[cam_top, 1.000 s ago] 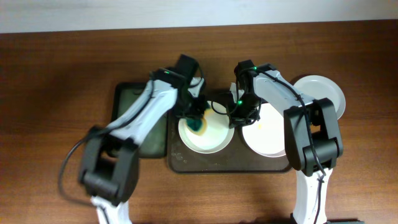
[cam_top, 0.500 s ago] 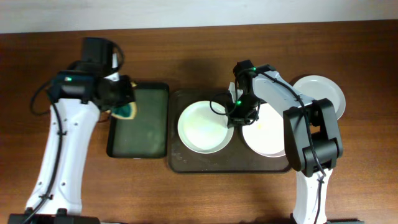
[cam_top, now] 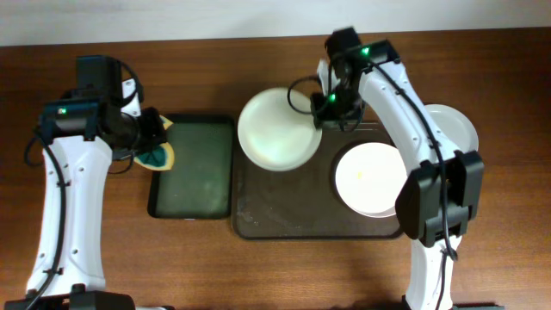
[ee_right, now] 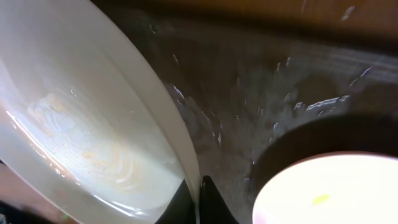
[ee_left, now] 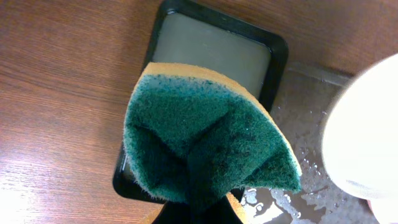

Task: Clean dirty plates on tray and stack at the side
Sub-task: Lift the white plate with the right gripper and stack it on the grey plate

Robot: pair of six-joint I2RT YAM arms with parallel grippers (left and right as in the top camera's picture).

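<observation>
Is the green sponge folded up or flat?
Folded: the left gripper squeezes the sponge, so its green side creases inward with the yellow backing outside.

This is a robotics lab or test bench set up as a dish-washing station. Two white-and-black jointed arms, the left arm (cam_top: 65, 215) and the right arm (cam_top: 430, 207), rise from the near edge of a plain brown wood-grain table (cam_top: 275, 275), with cables looped along them and small green lights lit. The kitchen side is props on the table's middle: a wet dark brown tray (cam_top: 284, 215), a narrower greenish tray (cam_top: 194, 172) at its left, a pale plate (cam_top: 274, 129) and others like it, and a green-and-yellow scouring sponge (ee_left: 205, 143).
</observation>
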